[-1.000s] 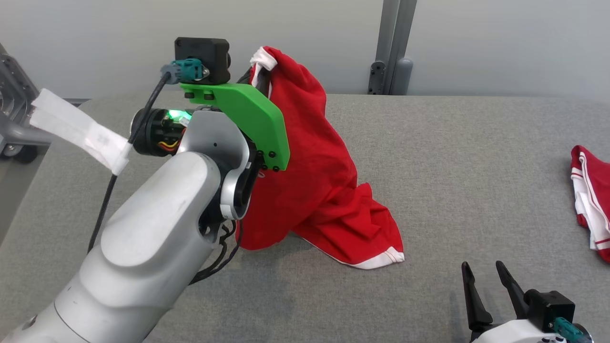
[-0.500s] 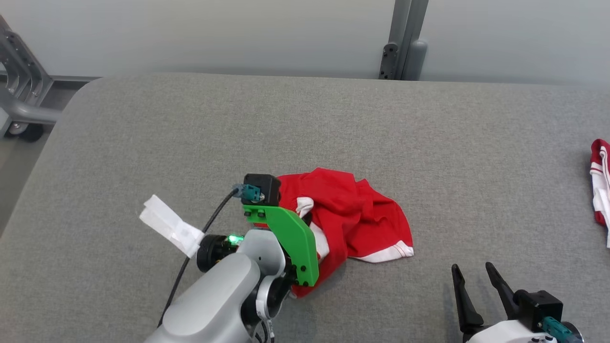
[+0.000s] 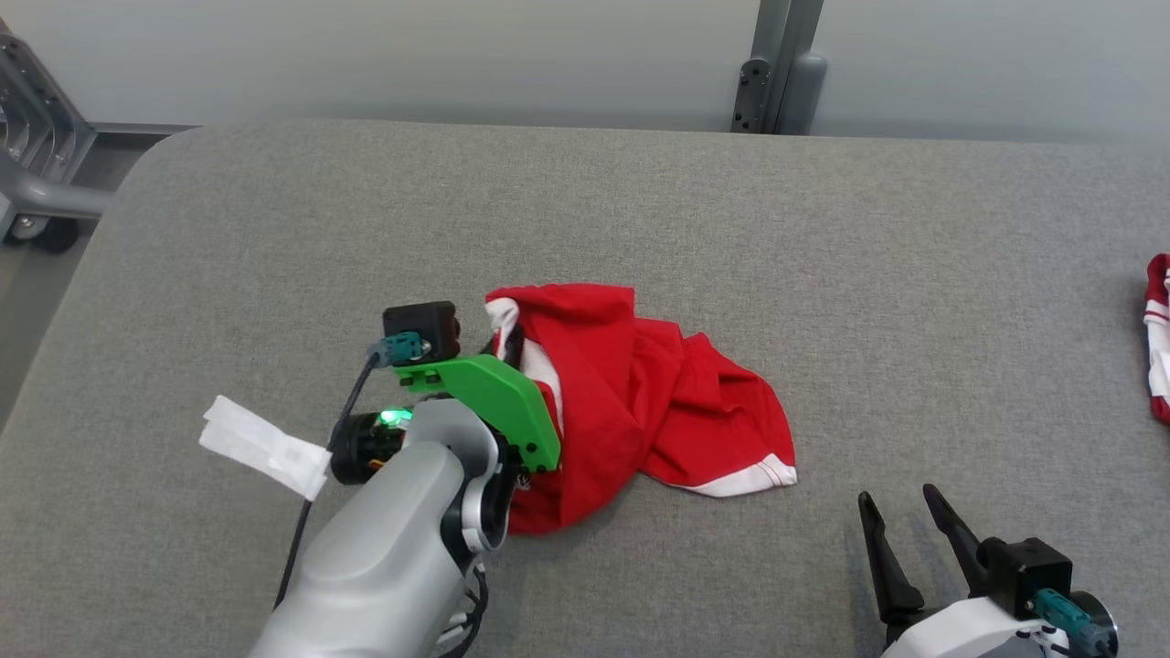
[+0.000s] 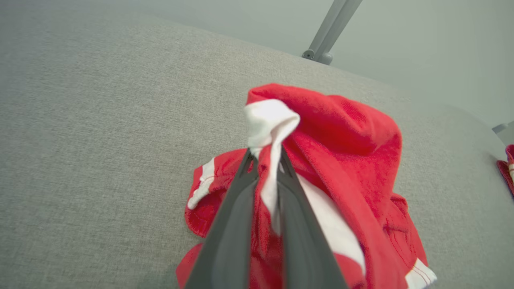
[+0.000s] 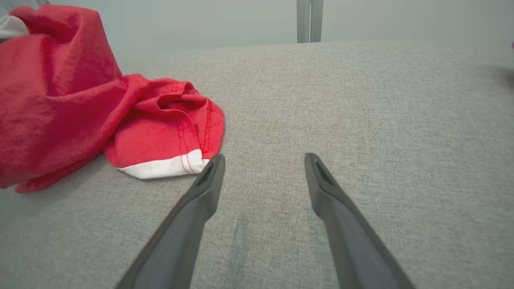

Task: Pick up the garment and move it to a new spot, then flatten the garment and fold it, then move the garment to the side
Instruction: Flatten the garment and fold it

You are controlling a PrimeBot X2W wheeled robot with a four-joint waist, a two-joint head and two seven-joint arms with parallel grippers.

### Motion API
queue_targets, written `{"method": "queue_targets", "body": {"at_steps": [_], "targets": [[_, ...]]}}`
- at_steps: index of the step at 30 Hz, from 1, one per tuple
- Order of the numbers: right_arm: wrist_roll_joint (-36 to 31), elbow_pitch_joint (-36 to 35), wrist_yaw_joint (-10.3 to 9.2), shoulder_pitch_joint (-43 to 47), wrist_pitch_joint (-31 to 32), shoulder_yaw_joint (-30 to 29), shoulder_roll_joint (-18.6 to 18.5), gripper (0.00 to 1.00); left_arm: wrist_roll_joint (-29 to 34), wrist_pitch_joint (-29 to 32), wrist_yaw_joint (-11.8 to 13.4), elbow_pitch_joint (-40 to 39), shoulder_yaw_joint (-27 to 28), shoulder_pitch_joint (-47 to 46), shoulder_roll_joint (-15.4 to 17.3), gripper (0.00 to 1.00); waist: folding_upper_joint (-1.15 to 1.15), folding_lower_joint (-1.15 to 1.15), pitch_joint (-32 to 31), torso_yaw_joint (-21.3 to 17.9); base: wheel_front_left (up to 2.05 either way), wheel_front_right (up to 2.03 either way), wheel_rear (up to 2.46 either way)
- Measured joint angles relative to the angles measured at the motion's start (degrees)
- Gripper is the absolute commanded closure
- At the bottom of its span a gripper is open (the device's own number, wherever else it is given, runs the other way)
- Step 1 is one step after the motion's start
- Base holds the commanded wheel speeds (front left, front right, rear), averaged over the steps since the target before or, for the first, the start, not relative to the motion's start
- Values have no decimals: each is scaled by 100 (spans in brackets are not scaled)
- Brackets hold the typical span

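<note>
On the grey cloth-covered table (image 3: 274, 228), near its middle, the red garment (image 3: 640, 384) sat in a crumpled heap, with one bunch of it drawn up off the surface. And the left gripper (image 4: 265, 154) had it: both dark fingers were pinched tight together on a fold of white trim and red cloth, plain to see from the left wrist, while the rest of the fabric draped down around the fingers onto the table. From the head camera, the left arm's green bracket (image 3: 494, 402) left the gripping fingertips just in view past its upper edge, sitting right against the garment's left side. Over at the lower right, the right gripper (image 3: 898, 501) hovered with its jaws spread wide, nothing between them but bare grey cloth below. One of its fingertips (image 5: 211, 172) pointed just beside the garment's white-edged hem (image 5: 164, 168), which lay flat on the table; whether they touched, I could not tell. Well apart at the right edge lay another red-and-white piece of clothing (image 3: 1159, 338).
</note>
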Motion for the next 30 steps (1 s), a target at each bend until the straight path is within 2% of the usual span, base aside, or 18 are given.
{"method": "queue_targets", "body": {"at_steps": [2, 3, 10, 14, 17, 25, 28, 30], "targets": [[0, 3, 0, 26, -1, 5, 2, 0, -2, -310, 1, 277, 154, -88, -2, 25, 0, 0, -7, 9, 0, 0, 0], [0, 4, 0, 28, -1, 12, 3, 0, -34, -390, -9, 417, 221, -122, -3, 0, 0, 0, -9, 10, 0, 0, 0], [-1, -14, 0, 19, -1, 35, 21, 0, -67, -898, -287, 948, 410, -154, 183, 0, 0, 0, -15, -26, 0, 0, 0], [-1, -32, 0, 23, -1, -57, 19, 0, -69, -1176, -411, 715, 468, 137, 480, 0, 0, 0, -33, -69, 0, 0, 0], [-1, -43, 0, 85, -1, -91, 36, 0, -84, -1221, -412, 316, 470, 622, 689, 0, 0, 0, -74, -106, 0, 0, 0], [-1, -86, 0, 141, -1, -129, 67, 0, -170, -645, -63, -1152, 54, 2030, 1090, 0, 0, 0, -96, -195, 0, 0, 0], [-1, -88, 0, 159, 0, -147, 55, 0, -86, -382, 60, -1427, -203, 2247, 1184, 0, 0, 0, -90, -210, 0, 0, 0], [-1, -86, 0, 159, -1, -140, 40, 0, -42, -276, 52, -1574, -311, 2273, 1226, 0, 0, 0, -81, -225, 0, 0, 0]]}}
